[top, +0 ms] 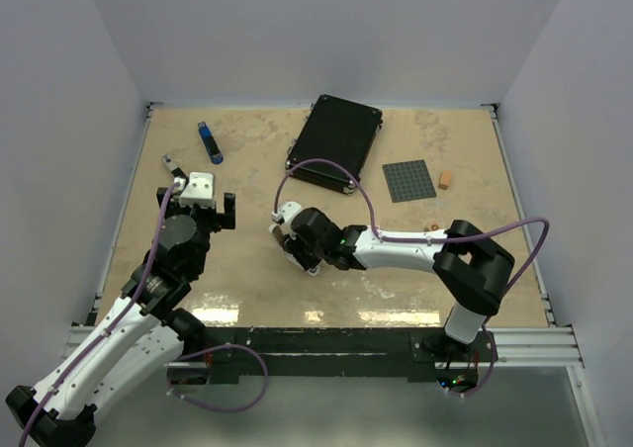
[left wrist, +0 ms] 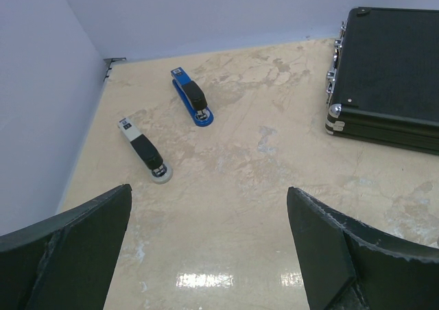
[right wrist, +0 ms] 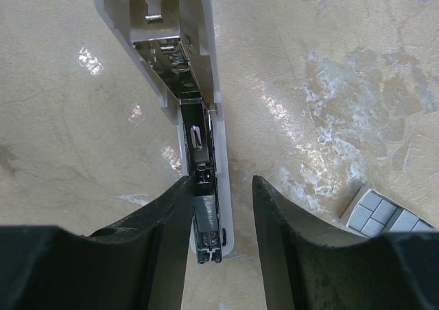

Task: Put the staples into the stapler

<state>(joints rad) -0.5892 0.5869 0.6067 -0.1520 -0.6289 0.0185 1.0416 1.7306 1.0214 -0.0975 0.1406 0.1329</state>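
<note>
A white stapler lies open on the table, its lid swung back and its metal magazine bared; a dark grey strip lies in the channel near the front. My right gripper is open astride the magazine's front end. Its left finger touches the magazine and its right finger stands apart. In the top view the right gripper is at table centre over the stapler. My left gripper is open and empty above bare table. No white box with red and green marks shows clearly.
A blue stapler and a grey-and-black stapler lie far left. A black case sits at the back, with a grey baseplate and an orange cube to its right. A small white-edged thing with grey squares lies right of the gripper.
</note>
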